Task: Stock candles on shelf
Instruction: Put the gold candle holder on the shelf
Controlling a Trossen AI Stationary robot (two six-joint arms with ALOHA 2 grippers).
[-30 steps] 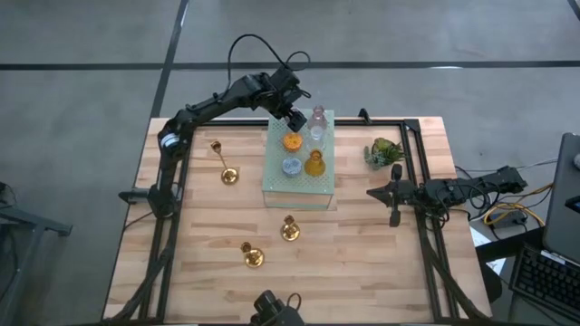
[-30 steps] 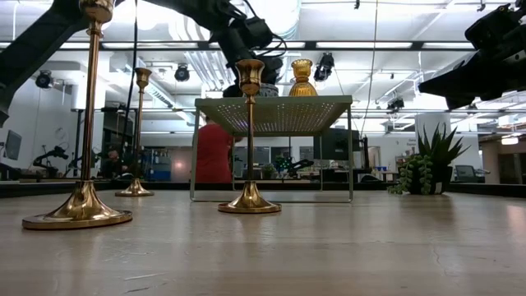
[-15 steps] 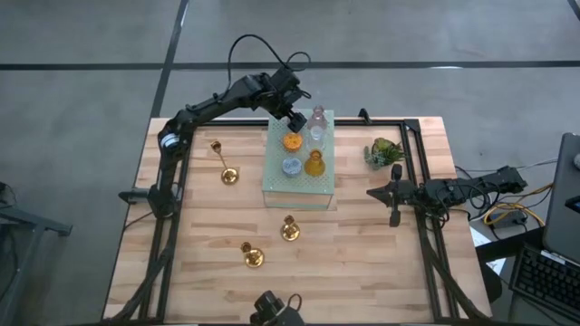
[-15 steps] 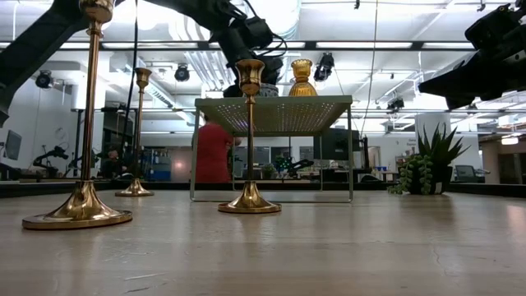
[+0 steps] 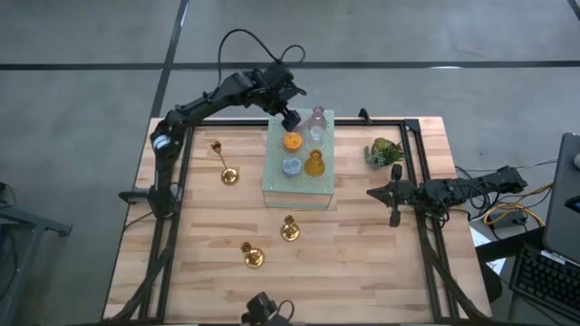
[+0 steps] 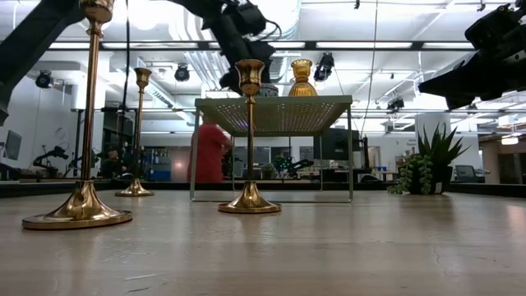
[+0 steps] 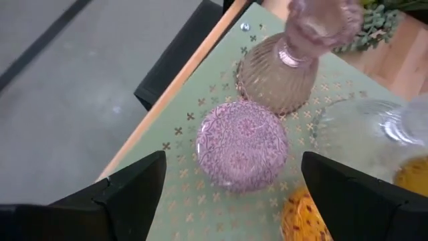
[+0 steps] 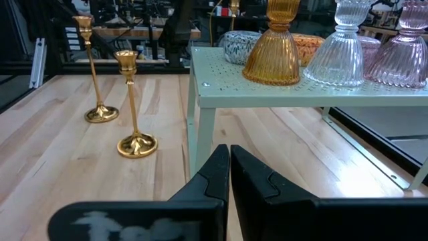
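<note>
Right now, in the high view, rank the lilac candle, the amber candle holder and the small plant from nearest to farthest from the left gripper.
From the left gripper:
1. Lilac candle, directly beneath it on the shelf's far corner.
2. Amber candle holder, mid-shelf.
3. Small plant, on the table right of the shelf.

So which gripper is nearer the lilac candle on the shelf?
Left. The left gripper hangs right over the lilac candle, jaws open either side. The right gripper sits shut, off beyond the shelf's right side.

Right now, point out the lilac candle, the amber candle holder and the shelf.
lilac candle (image 7: 242,143), left wrist view, middle of its patterned top.
amber candle holder (image 8: 271,59), right wrist view, ribbed lower body.
shelf (image 5: 299,195), high view, bare mesh near its front edge.
</note>
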